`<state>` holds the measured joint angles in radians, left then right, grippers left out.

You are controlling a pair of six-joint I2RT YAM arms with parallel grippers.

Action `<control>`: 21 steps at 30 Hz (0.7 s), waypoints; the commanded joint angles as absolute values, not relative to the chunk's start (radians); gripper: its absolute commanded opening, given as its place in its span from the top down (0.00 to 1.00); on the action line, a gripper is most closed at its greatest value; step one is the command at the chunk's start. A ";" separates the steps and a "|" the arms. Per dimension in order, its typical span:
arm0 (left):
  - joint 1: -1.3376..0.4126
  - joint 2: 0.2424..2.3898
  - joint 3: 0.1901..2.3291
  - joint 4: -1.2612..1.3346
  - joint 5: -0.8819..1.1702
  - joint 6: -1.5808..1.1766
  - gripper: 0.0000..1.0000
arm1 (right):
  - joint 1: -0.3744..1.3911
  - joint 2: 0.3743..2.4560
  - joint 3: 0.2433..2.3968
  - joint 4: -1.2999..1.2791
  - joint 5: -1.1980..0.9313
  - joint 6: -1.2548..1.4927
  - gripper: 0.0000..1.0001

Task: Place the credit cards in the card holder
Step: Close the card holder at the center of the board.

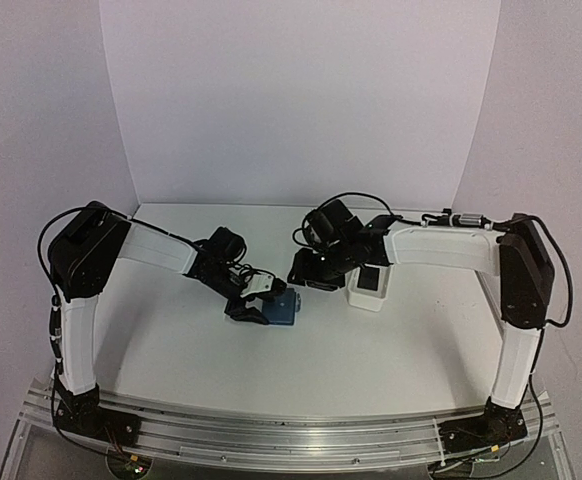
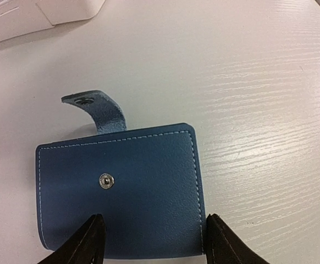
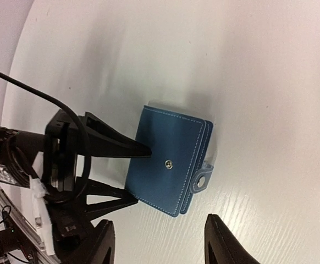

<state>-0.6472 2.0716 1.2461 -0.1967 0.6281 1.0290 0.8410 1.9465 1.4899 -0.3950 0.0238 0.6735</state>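
The card holder point(image 1: 285, 309) is lying closed and flat on the white worktop point(image 1: 391, 340), near the middle of the top view. Its dark-blue outer face is turned upward and is showing a metal snap stud point(image 2: 106, 180). The snap tab point(image 2: 97, 110) is hanging unfastened. In the left wrist view it is curling up from the far edge toward 11 o'clock.

The left tool point(image 1: 258, 313) is reaching in from 9 o'clock of the card holder. Its jaws are standing apart, partly closed. One fingertip is over the case's upper face and the other is at its side edge, not clamping opposite sides.

The right tool point(image 1: 311, 276) is hovering at about 1 o'clock of the card holder, above the worktop. Its jaws are likewise spread, with nothing between them.

A long white tray point(image 1: 356, 297) is sitting at 3 o'clock of the card holder, well apart from it. A dark credit card point(image 1: 371, 279) is resting inside the tray.
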 commanded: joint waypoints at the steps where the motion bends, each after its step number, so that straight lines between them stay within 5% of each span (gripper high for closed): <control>1: -0.649 2.095 1.269 -0.208 0.590 1.014 0.38 | 0.801 1.906 1.481 -0.393 -0.044 0.753 0.55; 21: -0.649 2.095 1.267 -0.203 0.585 1.011 0.39 | 0.746 2.149 1.615 -0.395 -0.168 0.770 0.76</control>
<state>-0.6472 2.0735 1.2491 -0.1974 0.6235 1.0206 0.7448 2.1090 1.5471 -0.3985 -0.1310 0.7956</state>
